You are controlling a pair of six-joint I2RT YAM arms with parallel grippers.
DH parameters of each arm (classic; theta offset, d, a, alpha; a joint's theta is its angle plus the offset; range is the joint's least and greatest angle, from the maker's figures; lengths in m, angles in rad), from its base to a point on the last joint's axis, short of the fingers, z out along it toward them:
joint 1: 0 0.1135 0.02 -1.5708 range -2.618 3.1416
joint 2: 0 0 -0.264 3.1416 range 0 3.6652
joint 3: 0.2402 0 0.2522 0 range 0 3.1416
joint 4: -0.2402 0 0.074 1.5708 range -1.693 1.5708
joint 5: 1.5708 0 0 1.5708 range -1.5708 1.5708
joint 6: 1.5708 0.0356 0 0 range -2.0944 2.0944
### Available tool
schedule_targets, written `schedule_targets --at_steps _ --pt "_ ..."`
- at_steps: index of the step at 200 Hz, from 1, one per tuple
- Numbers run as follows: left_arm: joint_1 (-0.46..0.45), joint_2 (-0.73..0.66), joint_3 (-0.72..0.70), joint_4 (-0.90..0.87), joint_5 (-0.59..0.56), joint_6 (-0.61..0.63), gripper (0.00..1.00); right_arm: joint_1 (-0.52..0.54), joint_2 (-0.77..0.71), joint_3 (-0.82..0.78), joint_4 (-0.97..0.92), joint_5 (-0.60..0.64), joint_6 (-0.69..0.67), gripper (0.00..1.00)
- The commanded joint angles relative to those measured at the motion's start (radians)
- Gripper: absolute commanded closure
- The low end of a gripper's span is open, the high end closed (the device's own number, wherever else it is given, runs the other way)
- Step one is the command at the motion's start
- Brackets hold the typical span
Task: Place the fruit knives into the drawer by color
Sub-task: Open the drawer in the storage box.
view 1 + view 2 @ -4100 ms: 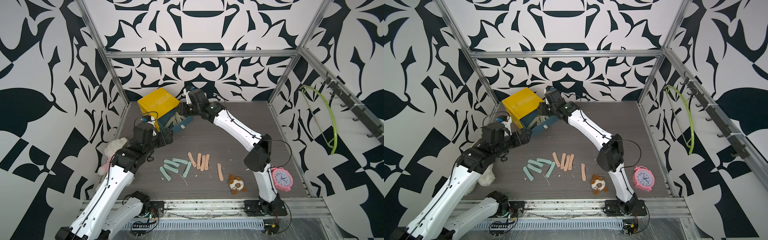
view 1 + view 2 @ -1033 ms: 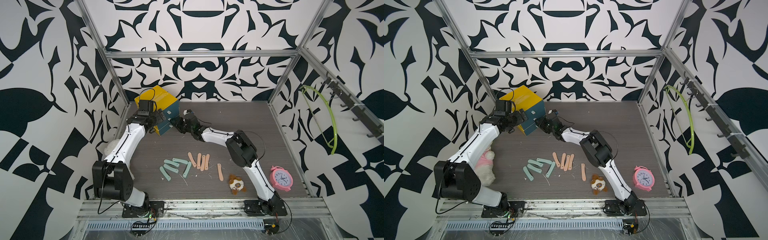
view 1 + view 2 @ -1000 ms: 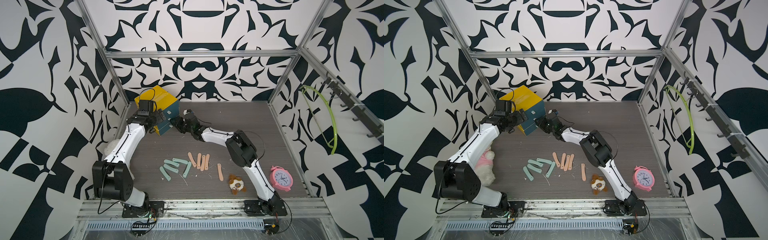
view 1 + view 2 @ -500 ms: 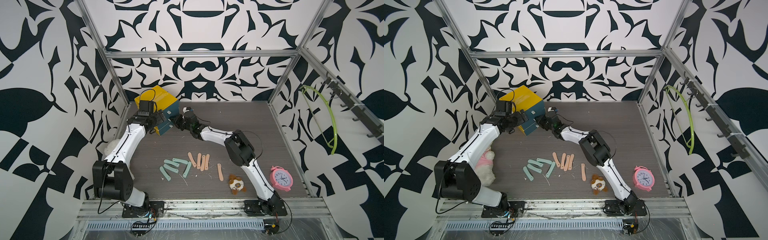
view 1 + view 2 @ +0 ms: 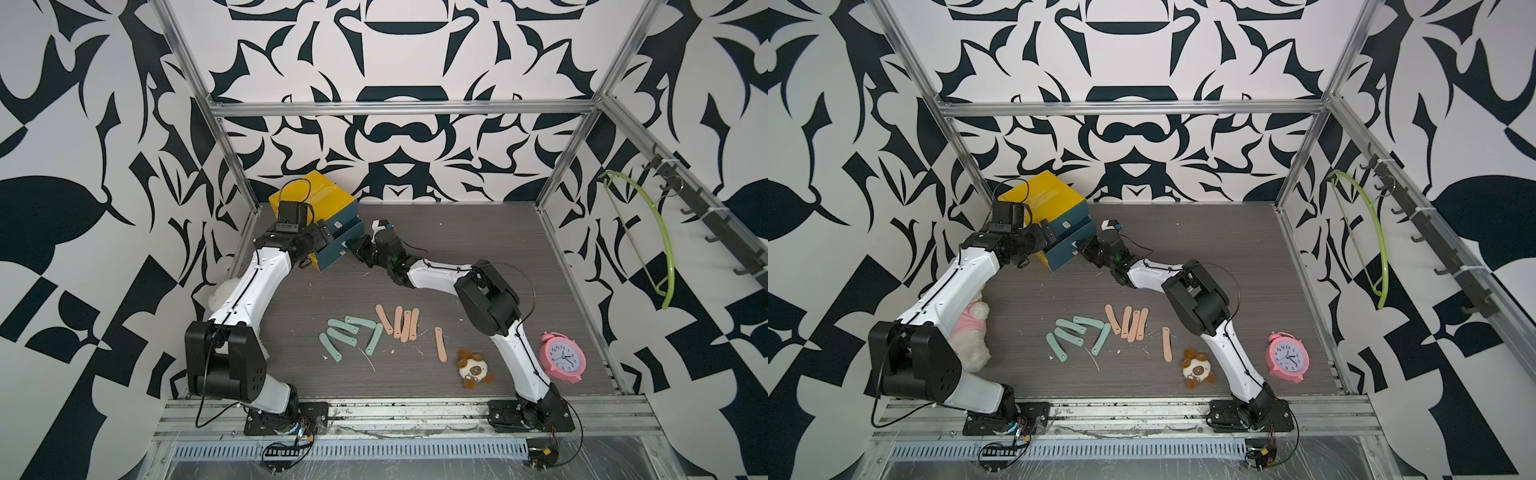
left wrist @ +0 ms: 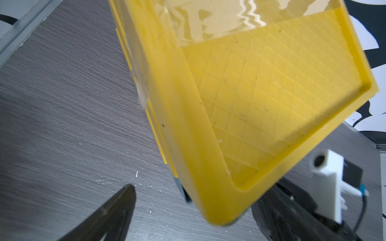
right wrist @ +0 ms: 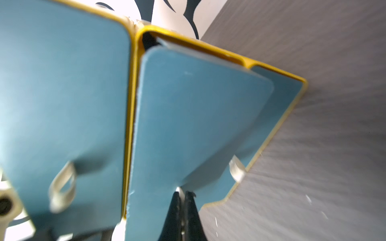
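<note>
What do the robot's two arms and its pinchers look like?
The left arm and right arm both have smooth white shells, chunky black joint blocks and thin black cables looping alongside. The right gripper is black with two slim pointed fingers.

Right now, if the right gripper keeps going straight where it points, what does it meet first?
The teal drawer front, slightly ajar in the yellow cabinet. The right gripper, shut, sits tip-first at its edge; whether it already touches is unclear.

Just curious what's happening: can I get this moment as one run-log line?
right gripper: shut on drawer | left gripper: open at yellow cabinet | fruit knives: on table
</note>
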Motion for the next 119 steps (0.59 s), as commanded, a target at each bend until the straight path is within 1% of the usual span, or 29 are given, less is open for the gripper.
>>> schedule_targets --at_steps 1,56,81,106,119 --pt "0.004 -0.003 -0.014 0.0 0.008 -0.001 0.01 0.015 -0.107 -0.093 0.099 -0.012 -0.007 1.0" --pt "0.005 0.004 -0.009 0.004 0.01 -0.001 0.01 0.015 -0.228 -0.297 0.156 -0.01 -0.002 1.0" --pt "0.005 0.004 -0.008 0.006 0.008 -0.001 0.01 0.016 -0.262 -0.345 0.16 -0.003 0.0 1.0" --pt "0.005 0.007 -0.008 0.007 0.008 -0.003 0.01 0.016 -0.267 -0.351 0.158 -0.013 -0.003 1.0" --pt "0.004 0.007 -0.003 0.006 0.009 -0.004 0.01 0.015 -0.263 -0.339 0.153 -0.025 -0.005 0.82"
